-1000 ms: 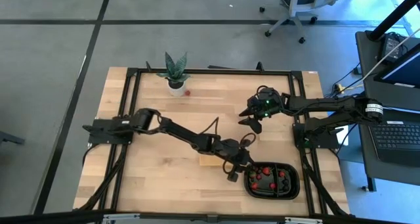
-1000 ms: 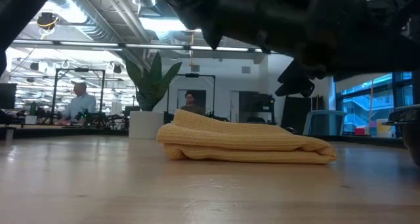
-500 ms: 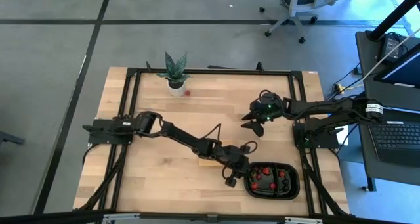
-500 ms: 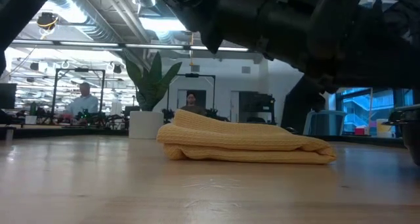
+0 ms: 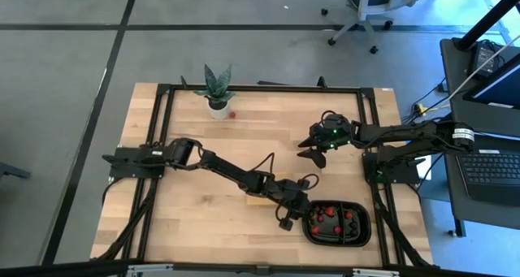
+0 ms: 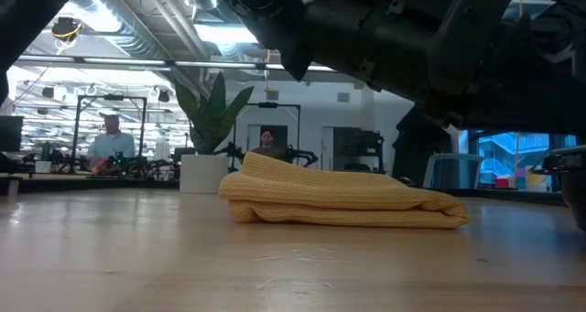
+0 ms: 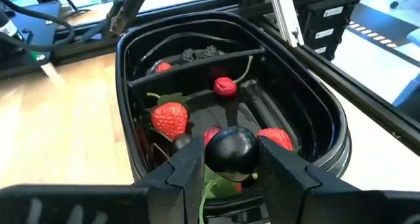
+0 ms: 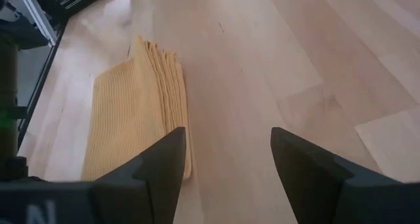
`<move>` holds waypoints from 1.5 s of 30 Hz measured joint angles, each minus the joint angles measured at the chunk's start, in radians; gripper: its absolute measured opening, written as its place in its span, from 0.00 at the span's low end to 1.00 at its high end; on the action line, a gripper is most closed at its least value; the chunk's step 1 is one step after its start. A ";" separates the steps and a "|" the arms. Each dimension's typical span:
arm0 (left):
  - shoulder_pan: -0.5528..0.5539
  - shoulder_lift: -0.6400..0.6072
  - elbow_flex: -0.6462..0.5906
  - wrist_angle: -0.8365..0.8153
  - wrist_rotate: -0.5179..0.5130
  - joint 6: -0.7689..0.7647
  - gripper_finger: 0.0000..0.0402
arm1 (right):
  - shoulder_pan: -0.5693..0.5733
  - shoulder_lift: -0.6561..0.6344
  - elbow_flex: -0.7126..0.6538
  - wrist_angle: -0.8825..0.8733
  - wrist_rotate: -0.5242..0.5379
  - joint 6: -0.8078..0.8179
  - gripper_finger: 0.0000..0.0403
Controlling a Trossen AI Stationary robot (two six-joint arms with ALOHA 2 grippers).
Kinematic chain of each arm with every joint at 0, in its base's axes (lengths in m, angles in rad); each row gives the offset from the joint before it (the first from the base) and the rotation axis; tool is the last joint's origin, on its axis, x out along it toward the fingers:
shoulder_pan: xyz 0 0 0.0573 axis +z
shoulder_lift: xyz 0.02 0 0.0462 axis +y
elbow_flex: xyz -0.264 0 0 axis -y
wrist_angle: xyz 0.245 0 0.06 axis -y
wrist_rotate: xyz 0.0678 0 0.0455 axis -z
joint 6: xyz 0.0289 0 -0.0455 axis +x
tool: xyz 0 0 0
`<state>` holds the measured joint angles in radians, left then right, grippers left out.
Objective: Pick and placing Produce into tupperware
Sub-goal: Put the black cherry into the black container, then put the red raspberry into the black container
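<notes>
**Wooden table, dark berry pinched above black tray**

Pale wood planks make up the table (image 5: pixel 195 212), framed by black rails, with grey floor around it and an office chair (image 5: pixel 370 9) at the far side. Across the room beyond, seen level from the table top, a person (image 6: pixel 108 145) sits at a bench on the left and another person (image 6: pixel 266 140) shows behind the cloth.

Left gripper (image 7: pixel 231 159): reaches across to the near right of the table, at the left edge of the black two-compartment tray (image 5: pixel 361 226). Its fingers (image 7: pixel 187 168) are narrowed onto a dark purple-black berry (image 7: pixel 230 150), which sits between them just above the tray's nearer compartment.

Tray contents: several red strawberries (image 7: pixel 170 117), some with green tops, a small red cherry-like piece (image 7: pixel 225 86) by the divider, and a dark bumpy berry (image 7: pixel 197 53) in the farther compartment. From above, red pieces (image 5: pixel 327 218) show in both compartments.

Right gripper (image 8: pixel 226 155): hangs over the right middle of the table, well apart from the tray, fingers spread wide and holding nothing. Bare wood lies below it.

Folded yellow cloth (image 6: pixel 341 199): lies flat mid-table, partly under the left arm in the high view.

Potted spiky plant (image 5: pixel 216 90): far left of centre, one small red piece (image 5: pixel 232 113) just beside its pot.
</notes>
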<state>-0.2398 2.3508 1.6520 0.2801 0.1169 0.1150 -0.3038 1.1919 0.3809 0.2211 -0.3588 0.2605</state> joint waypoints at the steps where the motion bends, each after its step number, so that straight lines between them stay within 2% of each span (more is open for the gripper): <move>1: 0.000 0.000 0.000 0.000 0.000 0.000 0.30 | 0.000 0.000 0.000 0.000 0.000 0.000 0.56; 31: 0.001 0.000 0.000 -0.003 0.000 -0.022 0.30 | 0.000 0.000 0.001 -0.001 0.000 0.000 0.56; 41: 0.003 0.000 0.000 -0.003 0.000 -0.034 0.48 | 0.000 0.000 0.001 -0.001 0.000 0.000 0.56; 45: 0.012 0.000 0.000 -0.007 0.000 -0.034 0.52 | 0.000 0.000 0.001 -0.002 0.000 0.000 0.56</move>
<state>-0.2279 2.3508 1.6516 0.2729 0.1169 0.0807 -0.3038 1.1919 0.3817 0.2195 -0.3588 0.2607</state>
